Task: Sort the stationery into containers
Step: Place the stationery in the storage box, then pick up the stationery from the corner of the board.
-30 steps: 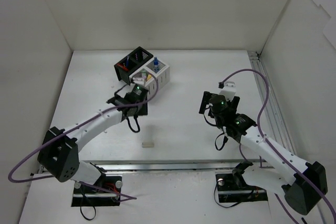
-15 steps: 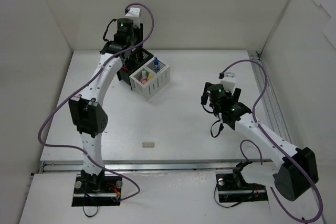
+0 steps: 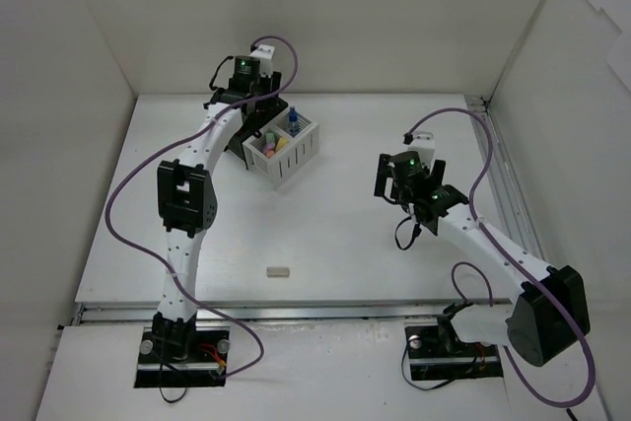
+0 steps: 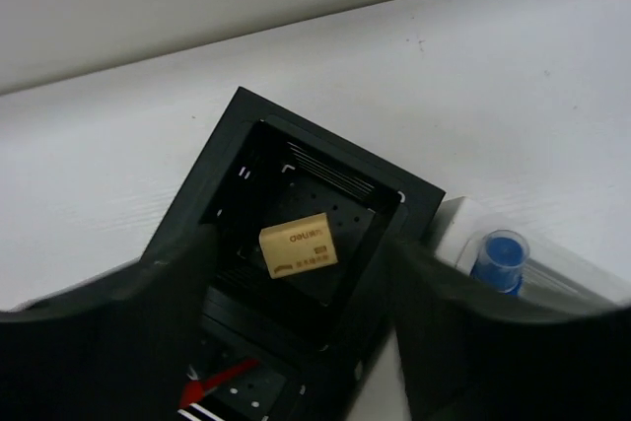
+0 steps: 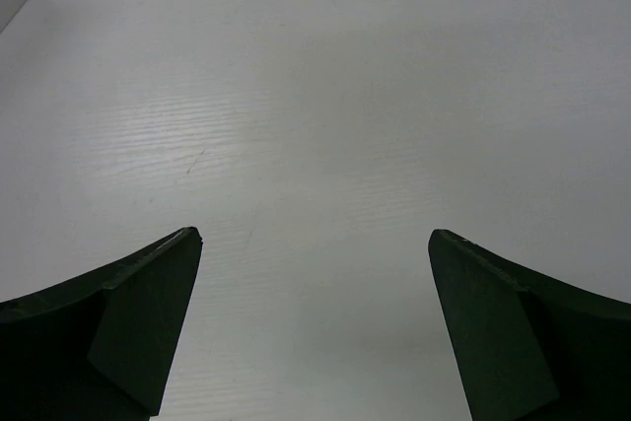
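My left gripper (image 3: pixel 248 105) hangs over the black box (image 3: pixel 235 138), open and empty. In the left wrist view its fingers (image 4: pixel 128 322) straddle the black box (image 4: pixel 246 125). A beige eraser (image 4: pixel 299 246) lies in the far compartment, and a red pen (image 4: pixel 222 382) shows in the near one. The white box (image 3: pixel 296 157) holds yellow and pink markers (image 3: pixel 269 142) and the blue-capped bottle (image 3: pixel 292 122), which also shows in the left wrist view (image 4: pixel 500 258). A second beige eraser (image 3: pixel 278 270) lies on the table at the front. My right gripper (image 3: pixel 402 184) is open and empty over bare table (image 5: pixel 314 236).
White walls enclose the table on three sides. A metal rail (image 3: pixel 503 184) runs along the right edge. Purple cables loop off both arms.
My left arm has swung from in front of the white box up to the back and now hangs higher over the black box. My right gripper has shifted slightly.
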